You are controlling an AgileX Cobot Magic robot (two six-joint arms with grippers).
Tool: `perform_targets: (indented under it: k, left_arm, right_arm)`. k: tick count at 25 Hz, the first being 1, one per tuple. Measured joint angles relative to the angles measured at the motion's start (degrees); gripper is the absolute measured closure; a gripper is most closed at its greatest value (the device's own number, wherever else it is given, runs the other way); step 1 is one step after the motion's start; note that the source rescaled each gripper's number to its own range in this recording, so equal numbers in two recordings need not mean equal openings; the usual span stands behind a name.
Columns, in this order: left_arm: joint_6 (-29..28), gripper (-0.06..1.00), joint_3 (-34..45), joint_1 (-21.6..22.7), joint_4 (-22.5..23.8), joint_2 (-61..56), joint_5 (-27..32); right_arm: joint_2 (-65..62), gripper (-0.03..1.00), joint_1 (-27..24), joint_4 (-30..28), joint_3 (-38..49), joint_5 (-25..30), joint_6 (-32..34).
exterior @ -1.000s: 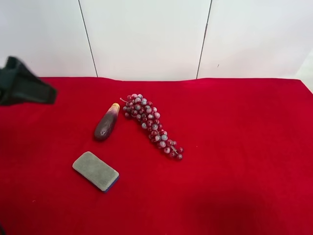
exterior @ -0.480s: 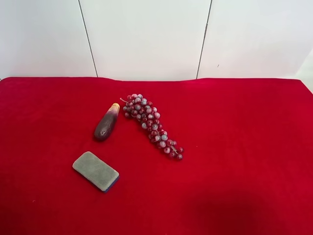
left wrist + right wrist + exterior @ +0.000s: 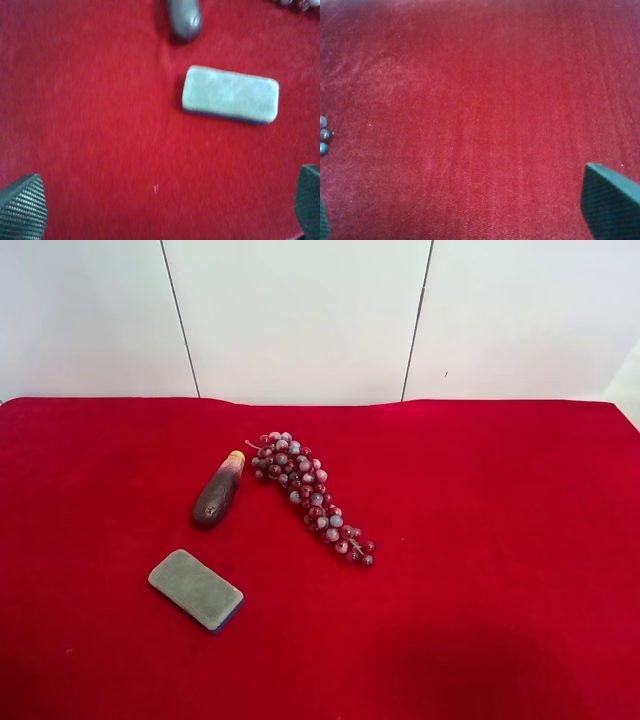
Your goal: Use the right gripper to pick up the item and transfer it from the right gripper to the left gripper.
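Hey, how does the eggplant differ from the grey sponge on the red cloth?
The eggplant is rounded, glossy and dark purple-brown with a tan tip; the sponge is flat, matte, grey and rectangular with a blue underside. The eggplant lies beside the grapes, while the sponge sits apart, nearer the camera. Both rest untouched on the cloth.

Only fingertips of the robot show, none in the high view. The left gripper (image 3: 165, 210) has dark grey-green pads (image 3: 22, 207) with a fine ribbed, cross-hatched grip texture. The right gripper (image 3: 470, 210) shows dark teal fingers (image 3: 612, 202), flat-faced with sharp, angular edges.
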Motion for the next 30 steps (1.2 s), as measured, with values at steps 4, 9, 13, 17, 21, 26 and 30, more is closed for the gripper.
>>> perform_targets:
  k: [4, 9, 13, 17, 21, 26, 30]
  left_arm:
    - [0.0, -0.06, 0.4, 4.7, -0.3, -4.0, 2.2]
    - [0.0, -0.06, 5.2, 8.3, -0.6, -11.5, -0.5]
    - [-0.2, -0.06, 8.3, 10.7, -1.0, -17.9, -2.8]
    - [-1.7, -0.06, 8.6, 12.3, -1.1, -23.2, -2.8]
    - [-2.8, -0.06, 8.8, 12.3, -1.2, -24.9, -2.8]
    - [-3.0, -0.06, 9.1, 12.3, -1.1, -24.9, -2.9]
    - [-3.0, -0.06, 9.1, 12.3, -1.1, -25.0, -2.9]
  right_arm:
    - [0.0, -0.03, 0.0, 0.0, 0.0, 0.0, 0.0]
    - [0.0, -0.03, 0.0, 0.0, 0.0, 0.0, 0.0]
    - [0.0, -0.03, 0.0, 0.0, 0.0, 0.0, 0.0]
    - [0.0, -0.03, 0.0, 0.0, 0.0, 0.0, 0.0]
    - [0.0, -0.03, 0.0, 0.0, 0.0, 0.0, 0.0]
    - [0.0, -0.03, 0.0, 0.0, 0.0, 0.0, 0.0]
    - [0.0, -0.03, 0.0, 0.0, 0.0, 0.0, 0.0]
